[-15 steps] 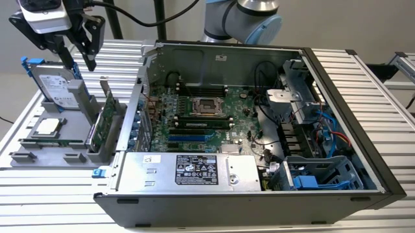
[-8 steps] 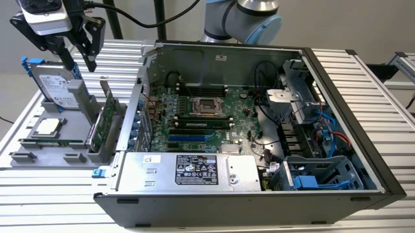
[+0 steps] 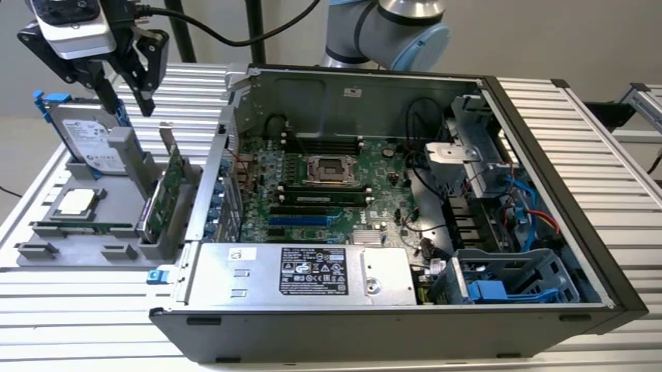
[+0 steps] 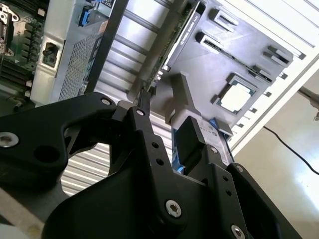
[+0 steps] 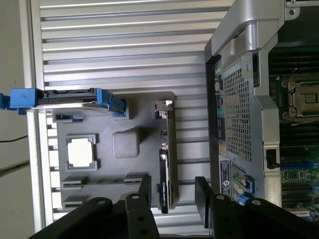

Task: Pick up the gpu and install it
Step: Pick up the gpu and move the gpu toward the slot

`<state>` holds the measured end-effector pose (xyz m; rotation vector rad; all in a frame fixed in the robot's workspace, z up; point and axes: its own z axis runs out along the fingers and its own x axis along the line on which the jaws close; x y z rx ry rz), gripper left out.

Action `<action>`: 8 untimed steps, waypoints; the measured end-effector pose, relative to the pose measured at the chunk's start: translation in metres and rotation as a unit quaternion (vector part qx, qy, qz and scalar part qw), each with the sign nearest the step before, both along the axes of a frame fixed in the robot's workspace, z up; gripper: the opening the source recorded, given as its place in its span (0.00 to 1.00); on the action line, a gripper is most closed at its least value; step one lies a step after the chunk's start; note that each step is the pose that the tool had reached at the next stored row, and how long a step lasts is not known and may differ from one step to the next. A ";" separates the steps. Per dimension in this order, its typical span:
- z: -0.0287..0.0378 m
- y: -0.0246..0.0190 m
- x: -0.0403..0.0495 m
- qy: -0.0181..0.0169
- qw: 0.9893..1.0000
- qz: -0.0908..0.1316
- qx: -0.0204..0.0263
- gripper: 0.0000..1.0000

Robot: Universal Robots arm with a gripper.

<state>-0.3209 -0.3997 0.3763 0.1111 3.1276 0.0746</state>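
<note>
While the card (image 3: 157,203) stands in the tray (image 3: 77,252), our open, empty gripper (image 3: 129,107) hangs above it. We should straddle the card squarely.

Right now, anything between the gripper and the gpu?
No, bare air. In the exterior view the open gripper hangs above the gpu, upright in its gray holder, with nothing in the gap.

In the exterior view, the gpu (image 3: 169,190) has open air toward 12 o'clock. At its 3 o'clock the case wall (image 3: 222,182) leaves a narrow gap, and at 10 o'clock the hard drive (image 3: 88,139) stands upright.
</note>
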 end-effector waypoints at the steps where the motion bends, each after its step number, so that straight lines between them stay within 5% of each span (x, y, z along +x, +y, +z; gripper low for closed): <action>1: -0.0003 0.0000 0.0000 0.000 1.000 0.000 0.000 1.00; 8: -0.0028 0.0000 0.0000 0.000 1.000 0.000 0.000 1.00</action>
